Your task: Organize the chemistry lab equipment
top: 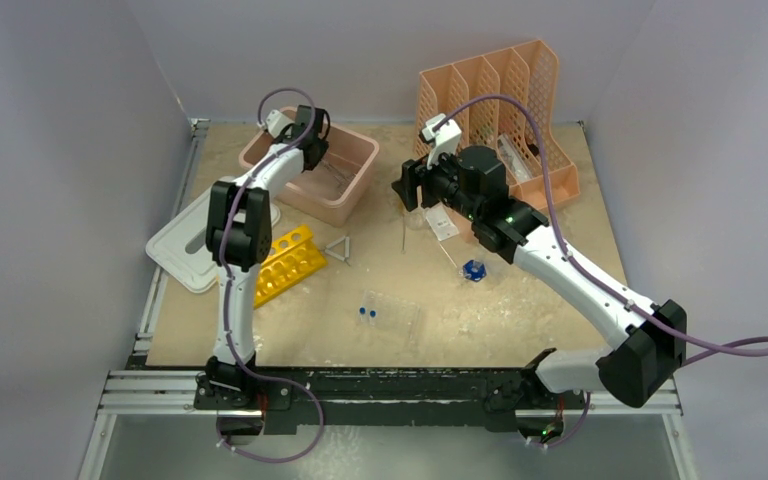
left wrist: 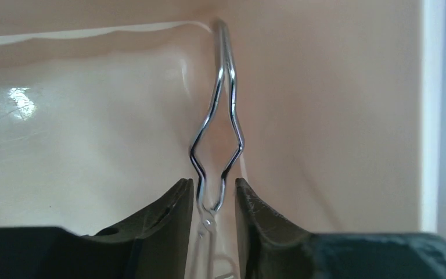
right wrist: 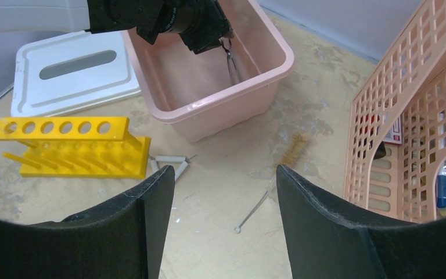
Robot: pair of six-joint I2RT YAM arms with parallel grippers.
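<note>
My left gripper reaches down into the pink tub. In the left wrist view the metal tongs run between its fingers, tip at the tub's corner. The jaws stand slightly apart, with a gap on the right side of the tongs. The tongs also show in the right wrist view. My right gripper is open and empty above the table's middle. The yellow rack lies left of the wire triangle. The clear tray and blue-capped vials sit near the front.
The tub's white lid lies at the left edge. The peach file holder stands at the back right. A wire-handled brush lies beside the tub. A small blue object sits right of centre.
</note>
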